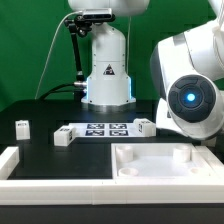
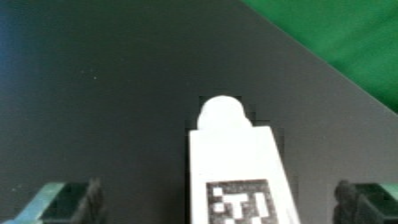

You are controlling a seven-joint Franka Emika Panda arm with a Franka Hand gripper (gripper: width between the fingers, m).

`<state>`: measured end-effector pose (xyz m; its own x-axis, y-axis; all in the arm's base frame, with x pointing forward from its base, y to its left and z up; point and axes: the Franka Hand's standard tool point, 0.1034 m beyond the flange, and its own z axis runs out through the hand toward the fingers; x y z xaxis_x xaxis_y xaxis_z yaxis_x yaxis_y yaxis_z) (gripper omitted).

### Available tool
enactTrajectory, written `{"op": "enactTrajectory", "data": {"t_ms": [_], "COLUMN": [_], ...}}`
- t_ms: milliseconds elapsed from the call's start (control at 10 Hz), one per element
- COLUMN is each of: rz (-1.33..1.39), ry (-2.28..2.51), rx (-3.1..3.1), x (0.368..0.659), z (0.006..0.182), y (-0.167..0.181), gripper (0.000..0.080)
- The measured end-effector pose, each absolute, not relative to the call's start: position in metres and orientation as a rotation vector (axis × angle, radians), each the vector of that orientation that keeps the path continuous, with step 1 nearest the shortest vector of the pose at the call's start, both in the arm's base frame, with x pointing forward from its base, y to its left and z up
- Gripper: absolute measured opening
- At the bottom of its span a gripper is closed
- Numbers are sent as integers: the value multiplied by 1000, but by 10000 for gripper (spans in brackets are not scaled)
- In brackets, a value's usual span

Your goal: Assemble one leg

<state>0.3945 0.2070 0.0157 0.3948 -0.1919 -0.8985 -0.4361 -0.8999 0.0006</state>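
Leg (image 2: 233, 160) is a white block with a rounded stud (image 2: 219, 108) at its far end and a square black-and-white tag (image 2: 242, 198) on its upper face. In the wrist view it lies lengthwise between the two fingers (image 2: 61, 203), over the black table (image 2: 107, 90). The gripper (image 2: 214, 200) is spread wide, with dark table showing on each side of the block, so nothing is clamped. The block looks a little nearer one finger than the other. I cannot tell how high the fingers hang over it, and in the exterior view the arm's wrist hides the gripper and most of this leg.

Judged from that, the step in hand is the grasp. To do it well, the gripper should first be centred so both pads meet the long flat sides together. It should sit low enough to catch the body rather than the stud, and close squarely — an uneven close would likely twist the block.

No writing can be read. The tag shows only a coded pattern. In the exterior view the marker board (image 1: 106, 128) carries similar tags, and another such block (image 1: 63, 137) lies near its end on the exterior view's left. The tray-like piece (image 1: 165, 165) sits in front — and the robot base (image 1: 107, 75) bears a triangle mark too small to read.
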Motion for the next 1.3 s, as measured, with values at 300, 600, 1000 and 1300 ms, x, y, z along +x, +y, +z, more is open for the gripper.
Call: {"op": "enactTrajectory", "data": {"t_ms": [300,600,1000,1300], "rz": [1471,1474,1474,1474], "ry": [574,575,575,575], "rx": [-2450,-2448,-2448,-2448], "x": [392,391,391,391], "z": [6,5,5,5], "y": [211,210,210,210], "gripper": [649,412,286,286]}}
